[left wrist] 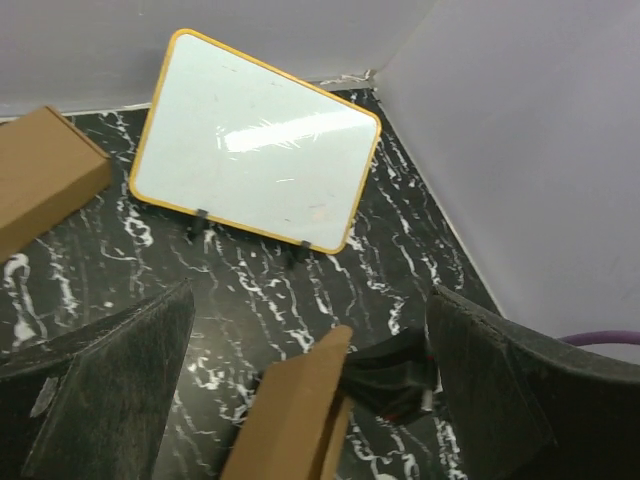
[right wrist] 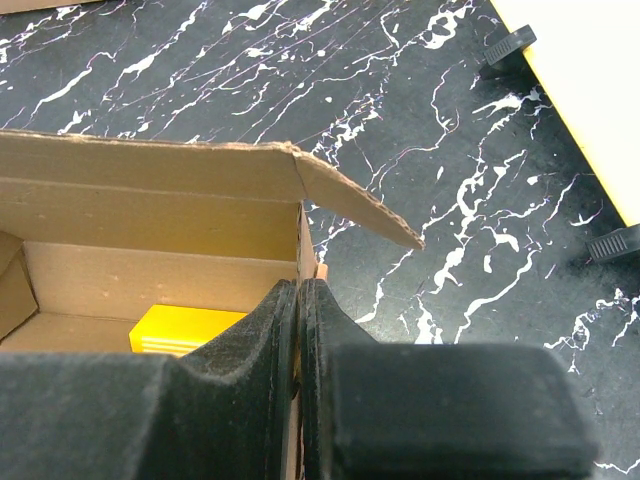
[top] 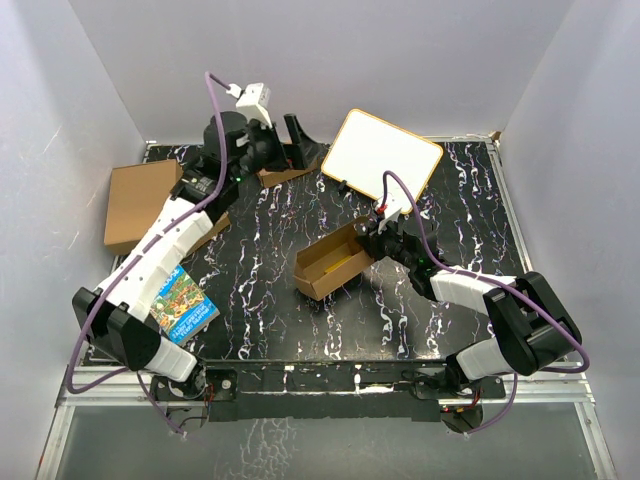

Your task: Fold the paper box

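big brown carton (top: 140,200) at the left edge, left claw (top: 283,148) at the back left of the table (top: 250,300), jaws wide apart; paper box (top: 325,262) sits open mid-table, yellow thing (right wrist: 190,330) inside; right claw (top: 372,238) clamped tight on the box's right end wall, whiteboard (top: 380,155) just behind it

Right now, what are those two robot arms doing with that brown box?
The right tool is pinched shut on one end wall of the paper box, which sits in the middle of the table. The box is open on top, with a flap sticking out, and something yellow lies inside. The left tool is wide open at the far side, beside another piece of brown cardboard, gripping nothing. A white board stands behind the box.
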`<move>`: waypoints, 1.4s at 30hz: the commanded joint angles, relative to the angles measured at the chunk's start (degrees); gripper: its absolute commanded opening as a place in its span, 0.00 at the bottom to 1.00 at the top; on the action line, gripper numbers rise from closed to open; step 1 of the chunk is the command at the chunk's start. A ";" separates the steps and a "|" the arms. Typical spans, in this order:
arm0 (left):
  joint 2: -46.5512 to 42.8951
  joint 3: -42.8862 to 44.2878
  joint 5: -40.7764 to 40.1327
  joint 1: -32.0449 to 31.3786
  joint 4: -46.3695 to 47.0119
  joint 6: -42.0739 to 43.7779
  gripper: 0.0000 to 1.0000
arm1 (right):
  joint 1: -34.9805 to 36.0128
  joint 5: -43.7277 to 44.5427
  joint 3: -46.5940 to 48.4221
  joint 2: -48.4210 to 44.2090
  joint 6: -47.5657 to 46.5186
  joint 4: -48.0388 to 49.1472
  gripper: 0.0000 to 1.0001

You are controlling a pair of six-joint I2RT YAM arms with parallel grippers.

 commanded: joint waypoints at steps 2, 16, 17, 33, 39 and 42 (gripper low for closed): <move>-0.61 0.57 13.36 3.68 -7.11 10.44 0.97 | -0.38 -0.77 0.06 -0.08 -0.48 3.03 0.09; 4.69 -2.49 15.08 4.06 -14.11 22.77 0.88 | -0.40 -1.05 -0.08 0.44 -0.49 3.15 0.09; 4.64 -3.45 15.93 4.13 -12.79 22.85 0.86 | -0.40 -1.01 -0.12 0.36 -0.49 3.21 0.09; 9.40 -7.86 28.42 0.37 -10.30 19.62 0.67 | -0.41 -1.09 -0.08 0.44 -0.53 3.13 0.09; 9.58 -8.06 27.12 -2.23 -12.02 21.30 0.67 | -0.38 -1.14 -0.08 0.52 -0.49 3.13 0.09; 10.00 -7.96 24.50 -4.06 -13.83 23.02 0.67 | -0.42 -1.23 -0.08 0.42 -0.49 3.05 0.09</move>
